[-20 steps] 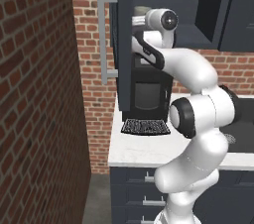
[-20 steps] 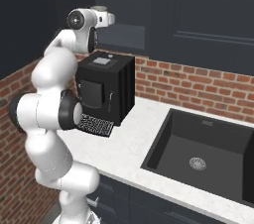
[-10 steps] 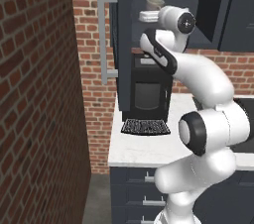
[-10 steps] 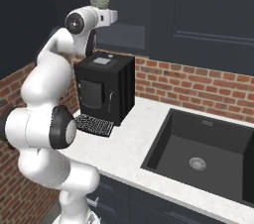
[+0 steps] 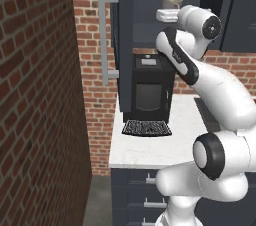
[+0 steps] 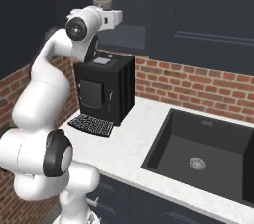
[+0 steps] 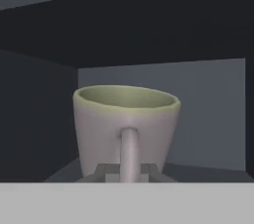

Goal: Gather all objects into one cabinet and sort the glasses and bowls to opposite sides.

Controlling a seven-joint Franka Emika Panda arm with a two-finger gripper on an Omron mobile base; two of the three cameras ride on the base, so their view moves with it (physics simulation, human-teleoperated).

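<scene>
The gripper (image 7: 128, 171) holds a pale mug (image 7: 126, 131) by its handle, the jaws pinching the handle, which faces the hand camera. The mug stands upright, raised in front of the open cabinet (image 5: 125, 40), above the black coffee machine (image 5: 149, 92) on the table (image 5: 160, 145) and level with the dark shelf (image 7: 198, 171) inside. The cabinet's rear wall shows behind the mug.

The risk lies in the thin handle grip: the mug could swivel around the pinch and tip as the arm draws back out. Its base might also catch the shelf's front edge if carried too low, knocking it free onto the coffee machine below.
</scene>
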